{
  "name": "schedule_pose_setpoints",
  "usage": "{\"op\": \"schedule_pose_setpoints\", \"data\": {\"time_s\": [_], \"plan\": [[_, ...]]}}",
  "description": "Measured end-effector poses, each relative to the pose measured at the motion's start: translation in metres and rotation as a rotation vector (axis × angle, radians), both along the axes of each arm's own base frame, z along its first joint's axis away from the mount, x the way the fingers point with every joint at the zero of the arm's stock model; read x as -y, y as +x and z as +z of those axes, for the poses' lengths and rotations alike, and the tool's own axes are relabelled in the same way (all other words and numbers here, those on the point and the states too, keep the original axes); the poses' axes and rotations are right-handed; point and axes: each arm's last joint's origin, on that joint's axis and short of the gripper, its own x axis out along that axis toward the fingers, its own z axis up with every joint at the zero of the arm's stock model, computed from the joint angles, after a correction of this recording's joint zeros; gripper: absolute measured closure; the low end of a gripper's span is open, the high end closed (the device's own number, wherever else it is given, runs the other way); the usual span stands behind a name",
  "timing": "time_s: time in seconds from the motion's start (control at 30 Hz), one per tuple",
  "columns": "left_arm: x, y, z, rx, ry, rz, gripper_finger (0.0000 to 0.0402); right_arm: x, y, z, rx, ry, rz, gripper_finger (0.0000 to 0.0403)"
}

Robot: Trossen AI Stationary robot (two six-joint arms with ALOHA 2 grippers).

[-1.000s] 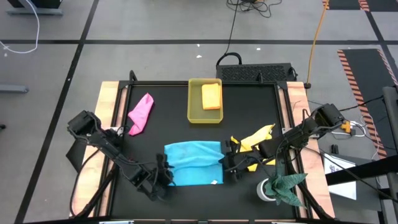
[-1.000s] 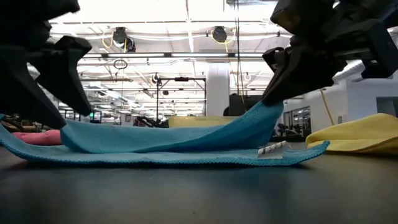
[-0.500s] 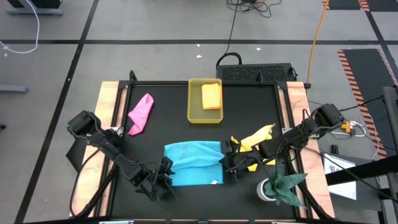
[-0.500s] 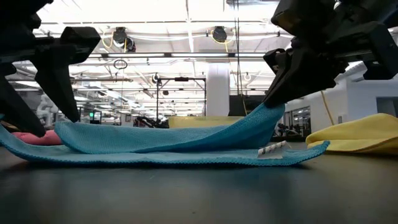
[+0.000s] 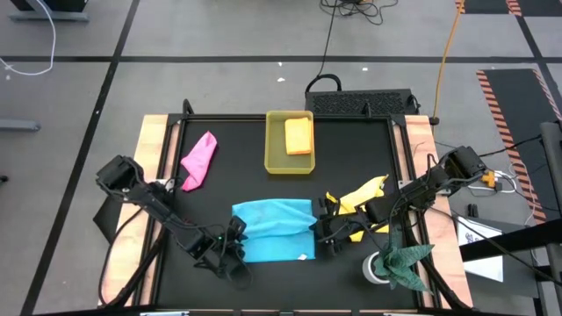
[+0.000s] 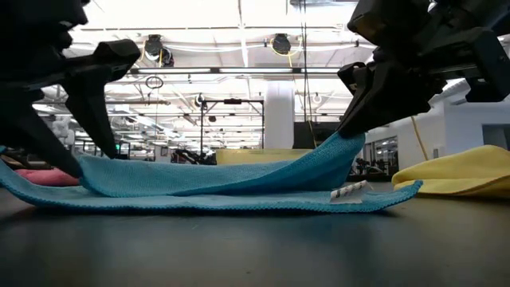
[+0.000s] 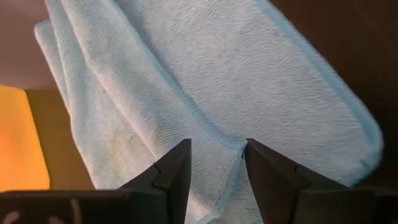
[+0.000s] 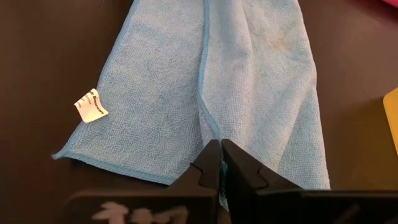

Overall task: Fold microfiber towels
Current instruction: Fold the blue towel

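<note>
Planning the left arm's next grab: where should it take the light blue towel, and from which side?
Grip the light blue towel at its raised upper layer's left edge, coming from the left: there the left gripper straddles a fold, while the right gripper already pinches the opposite edge, lifting it.

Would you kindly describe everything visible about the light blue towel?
The light blue towel, soft ribbed microfiber with a stitched hem and a small white tag, lies near the table's front, partly folded over itself. The right gripper is shut on its right edge, lifting it; the left gripper has its fingers astride the left edge.
</note>
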Motion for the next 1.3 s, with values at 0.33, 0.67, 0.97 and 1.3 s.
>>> {"op": "schedule_pose_setpoints", "data": {"time_s": [0.33, 0.67, 0.97, 1.3], "plan": [[0.000, 0.001, 0.000, 0.017, -0.040, 0.054, 0.0376, 0.000, 0.000, 0.000, 0.000, -0.001, 0.001, 0.0401], [-0.005, -0.005, 0.038, 0.230, -0.074, 0.159, 0.0398, 0.006, 0.005, 0.009, 0.091, -0.042, -0.061, 0.0401], [-0.065, -0.030, 0.078, 0.436, 0.362, 0.467, 0.0400, 0.066, 0.019, 0.016, 0.255, -0.272, -0.479, 0.0401], [-0.101, -0.052, 0.074, 0.483, 0.449, 0.606, 0.0401, 0.087, 0.017, 0.024, 0.395, -0.493, -0.538, 0.0402]]}}
